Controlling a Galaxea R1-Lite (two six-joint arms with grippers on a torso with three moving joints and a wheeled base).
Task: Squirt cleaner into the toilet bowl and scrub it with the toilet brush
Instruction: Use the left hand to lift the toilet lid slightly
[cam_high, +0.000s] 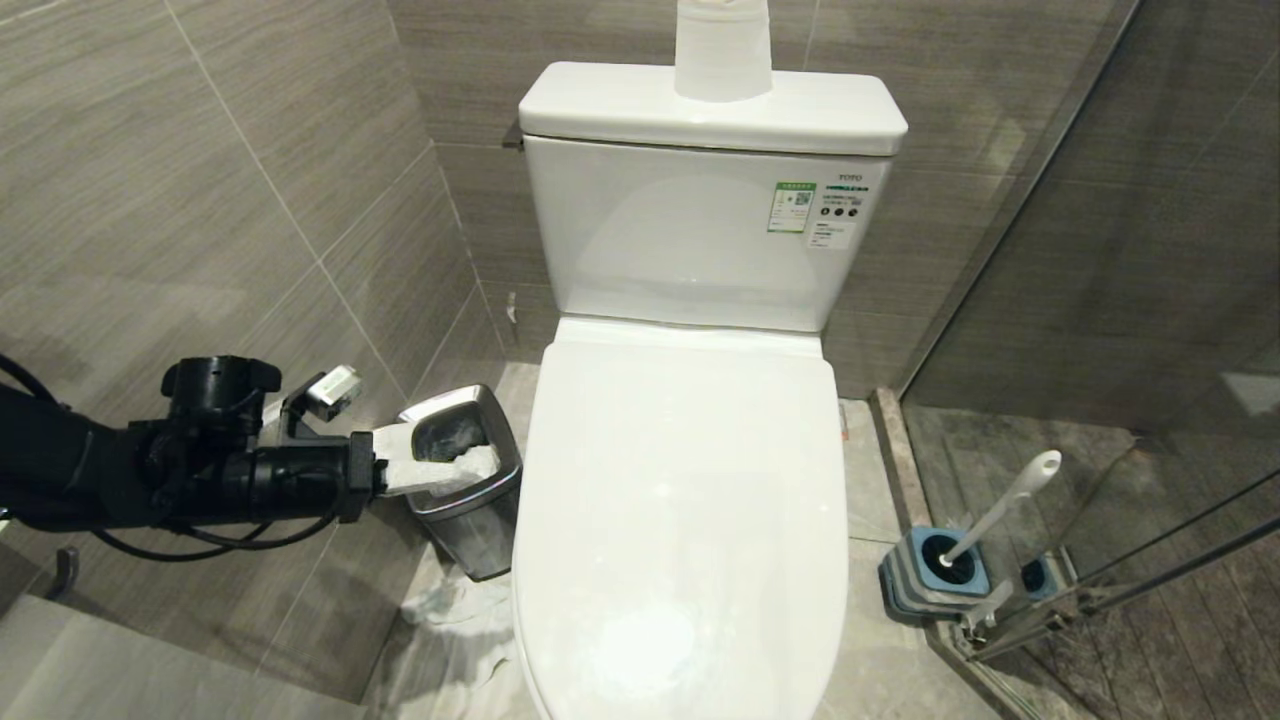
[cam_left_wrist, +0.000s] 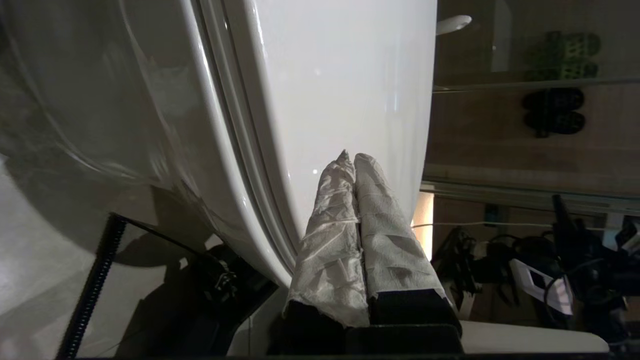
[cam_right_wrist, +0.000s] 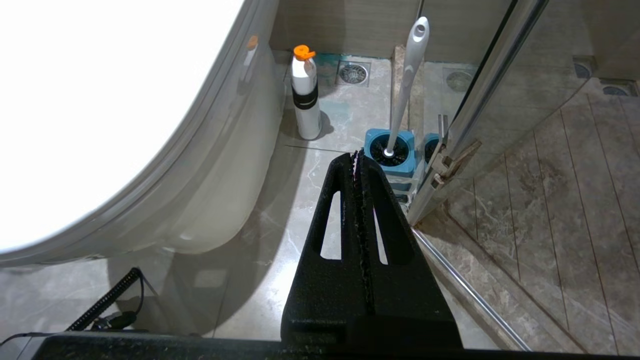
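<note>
The toilet bowl (cam_high: 680, 520) has its white lid down, so the inside is hidden. My left gripper (cam_high: 472, 464) reaches in level from the left, in front of the steel bin and just short of the lid's left edge. Its paper-wrapped fingers are shut with nothing between them, and the left wrist view shows the left gripper (cam_left_wrist: 352, 157) pointing at the lid's side (cam_left_wrist: 340, 75). The right gripper (cam_right_wrist: 356, 154) hangs shut and empty over the floor right of the bowl. Beyond it stand the cleaner (cam_right_wrist: 306, 100) with an orange cap and the toilet brush (cam_right_wrist: 407, 80) in its blue holder (cam_right_wrist: 390, 156).
A square steel bin (cam_high: 470, 500) with paper inside stands left of the toilet. A paper roll (cam_high: 722, 50) sits on the tank. The brush (cam_high: 1005, 505) and holder (cam_high: 935, 575) stand by the glass shower door (cam_high: 1100, 580). Tiled walls close in on the left and behind.
</note>
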